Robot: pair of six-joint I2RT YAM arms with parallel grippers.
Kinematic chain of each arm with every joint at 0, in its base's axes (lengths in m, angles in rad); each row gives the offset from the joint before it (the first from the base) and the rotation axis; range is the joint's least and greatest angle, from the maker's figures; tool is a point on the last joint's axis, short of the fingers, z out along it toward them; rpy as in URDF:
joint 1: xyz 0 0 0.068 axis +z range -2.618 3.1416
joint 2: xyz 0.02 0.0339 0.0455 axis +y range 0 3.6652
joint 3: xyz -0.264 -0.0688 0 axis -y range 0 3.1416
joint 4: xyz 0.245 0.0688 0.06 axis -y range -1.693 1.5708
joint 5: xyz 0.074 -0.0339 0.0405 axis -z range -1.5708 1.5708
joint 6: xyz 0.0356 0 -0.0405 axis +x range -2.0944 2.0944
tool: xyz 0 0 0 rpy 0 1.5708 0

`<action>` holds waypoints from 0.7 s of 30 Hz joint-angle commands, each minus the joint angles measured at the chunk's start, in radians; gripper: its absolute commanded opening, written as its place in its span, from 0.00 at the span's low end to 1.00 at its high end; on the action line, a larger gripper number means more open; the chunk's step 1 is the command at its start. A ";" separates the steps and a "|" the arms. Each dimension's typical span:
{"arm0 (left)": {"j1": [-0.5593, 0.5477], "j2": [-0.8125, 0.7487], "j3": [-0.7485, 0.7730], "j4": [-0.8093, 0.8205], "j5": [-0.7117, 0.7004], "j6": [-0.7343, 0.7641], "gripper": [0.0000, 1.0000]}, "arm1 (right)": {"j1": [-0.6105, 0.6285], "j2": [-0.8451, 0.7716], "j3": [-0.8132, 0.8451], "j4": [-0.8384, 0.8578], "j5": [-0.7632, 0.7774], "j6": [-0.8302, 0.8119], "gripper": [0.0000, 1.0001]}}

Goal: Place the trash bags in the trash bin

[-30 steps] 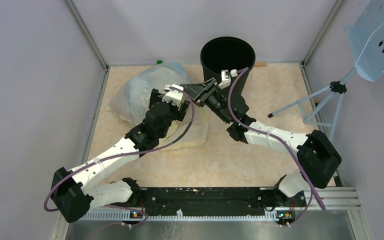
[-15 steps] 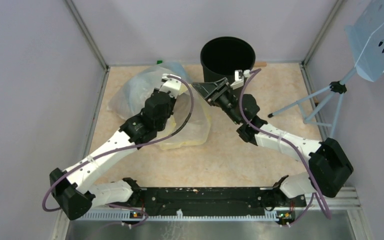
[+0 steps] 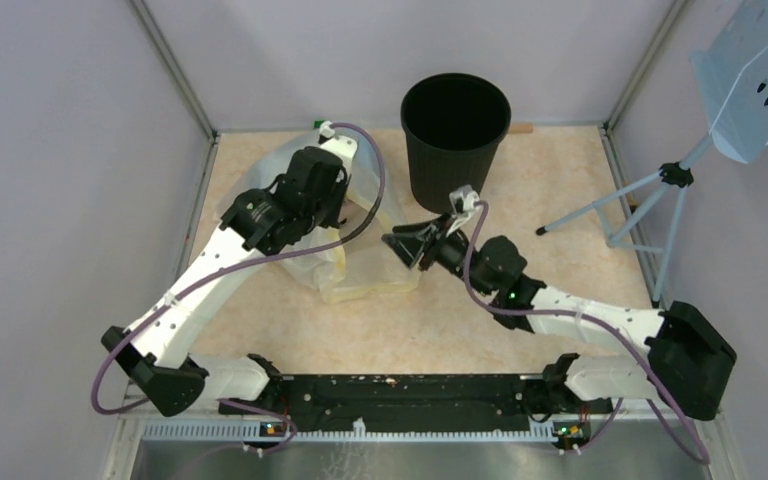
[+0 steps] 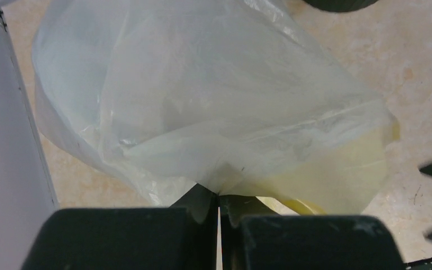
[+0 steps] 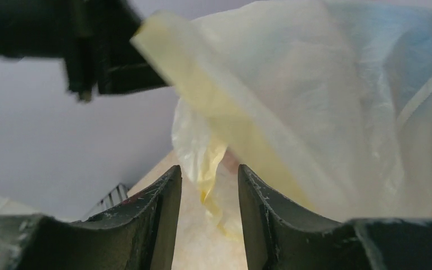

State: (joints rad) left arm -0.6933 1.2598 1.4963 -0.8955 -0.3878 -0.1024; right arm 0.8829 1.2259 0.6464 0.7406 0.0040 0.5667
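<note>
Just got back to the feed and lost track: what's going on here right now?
The left claw is shut on the film of the plastic bags, which lie bunched on the table left of the black bin. The right claw is open, with a yellowish fold of bag beyond its fingertips, not between them. The bin stands upright at the far edge; no bag is in it yet.

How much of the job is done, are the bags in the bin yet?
Nothing looks done yet: the trash bin shows only a dark inside, and the trash bags are bunched on the table beside it. In hand: the left gripper is shut on a pinch of film; the right gripper has its jaws apart and empty, short of a yellowish fold. Left: lifting the bags and dropping them in.
</note>
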 commanded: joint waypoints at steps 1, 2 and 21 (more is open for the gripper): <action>0.022 0.054 0.075 -0.169 0.066 -0.049 0.00 | 0.087 -0.085 -0.081 0.094 0.034 -0.251 0.39; 0.024 0.058 0.081 -0.169 0.068 -0.048 0.00 | 0.100 -0.081 -0.088 0.101 0.032 -0.261 0.37; 0.081 0.085 0.107 -0.361 -0.202 -0.077 0.00 | 0.238 0.635 0.356 0.217 0.385 -0.278 0.00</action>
State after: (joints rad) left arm -0.6392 1.3594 1.6096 -1.2259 -0.5045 -0.1707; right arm 1.1084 1.7733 0.8429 0.9474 0.2161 0.3359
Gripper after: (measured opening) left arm 0.004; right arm 0.004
